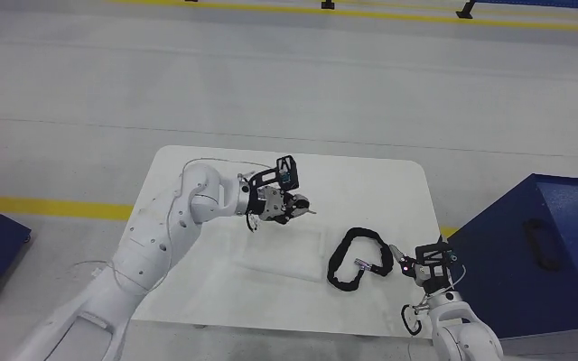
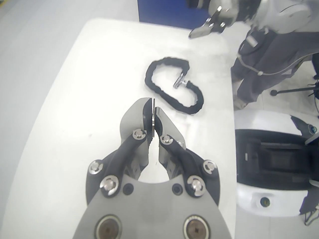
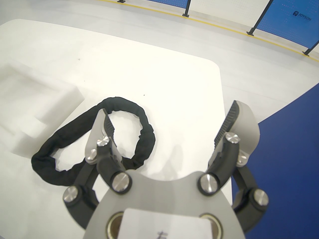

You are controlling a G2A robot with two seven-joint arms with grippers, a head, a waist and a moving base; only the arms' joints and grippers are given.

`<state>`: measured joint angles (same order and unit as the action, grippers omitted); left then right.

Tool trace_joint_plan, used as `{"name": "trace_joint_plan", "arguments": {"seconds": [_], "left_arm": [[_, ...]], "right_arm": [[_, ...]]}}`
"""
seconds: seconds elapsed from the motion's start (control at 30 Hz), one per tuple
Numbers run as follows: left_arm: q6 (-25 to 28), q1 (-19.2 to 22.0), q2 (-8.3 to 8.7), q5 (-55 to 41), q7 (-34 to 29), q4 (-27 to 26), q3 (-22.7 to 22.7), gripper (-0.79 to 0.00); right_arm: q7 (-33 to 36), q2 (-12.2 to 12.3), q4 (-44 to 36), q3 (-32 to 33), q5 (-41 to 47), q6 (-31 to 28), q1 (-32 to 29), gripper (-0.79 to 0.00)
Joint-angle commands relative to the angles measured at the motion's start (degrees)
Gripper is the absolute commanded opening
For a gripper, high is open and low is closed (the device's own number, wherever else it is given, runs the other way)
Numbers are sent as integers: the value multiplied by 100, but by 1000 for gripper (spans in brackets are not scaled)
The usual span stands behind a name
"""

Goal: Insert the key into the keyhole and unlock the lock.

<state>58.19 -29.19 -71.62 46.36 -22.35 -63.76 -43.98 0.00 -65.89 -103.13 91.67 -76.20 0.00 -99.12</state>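
Note:
A black fabric-sleeved chain lock (image 1: 348,262) lies looped on the white table (image 1: 379,189), right of centre. Its metal lock head (image 2: 180,82) joins the two ends of the chain lock (image 2: 172,85). My left gripper (image 1: 302,208) hovers over the table's middle, left of the lock. In the left wrist view this left gripper (image 2: 153,111) is shut on a thin flat metal key (image 2: 152,119) held edge-on. My right gripper (image 1: 400,264) sits at the lock's right end, well above the table. That right gripper (image 3: 169,123) is open, with the chain lock (image 3: 145,128) beside one finger.
A low white foam tray (image 3: 37,100) lies on the table left of the lock, below the left gripper. A dark blue box (image 1: 533,244) stands off the table's right edge, close to the right arm. The table's far half is bare.

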Motion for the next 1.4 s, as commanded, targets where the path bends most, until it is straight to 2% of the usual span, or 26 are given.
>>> {"name": "trace_joint_plan", "arguments": {"seconds": [0.0,0.07,0.7,0.8,0.87,1.0,1.2,1.3,1.37], "left_arm": [[-19,-479,265,44,108,-522,-370,-785],[-19,-766,440,50,132,-858,-546,-785],[-19,-766,440,50,132,-858,-546,-785],[-19,-766,440,50,132,-858,-546,-785],[-19,-766,440,50,132,-858,-546,-785],[-19,-766,440,50,132,-858,-546,-785],[-19,-766,440,50,132,-858,-546,-785],[-19,-766,440,50,132,-858,-546,-785],[-19,-766,440,50,132,-858,-546,-785]], "right_arm": [[0,0,0,0,0,0,0,0],[0,0,0,0,0,0,0,0],[-24,2,-12,12,-34,7,13,0],[-161,28,-39,116,-308,-225,33,0],[73,69,-102,218,-512,-650,53,0],[554,193,-125,551,-644,-2155,187,0],[1288,353,460,729,-331,-4200,934,0],[1706,386,893,558,73,-4811,1429,0],[1963,382,1165,452,489,-4859,1724,0]]}}
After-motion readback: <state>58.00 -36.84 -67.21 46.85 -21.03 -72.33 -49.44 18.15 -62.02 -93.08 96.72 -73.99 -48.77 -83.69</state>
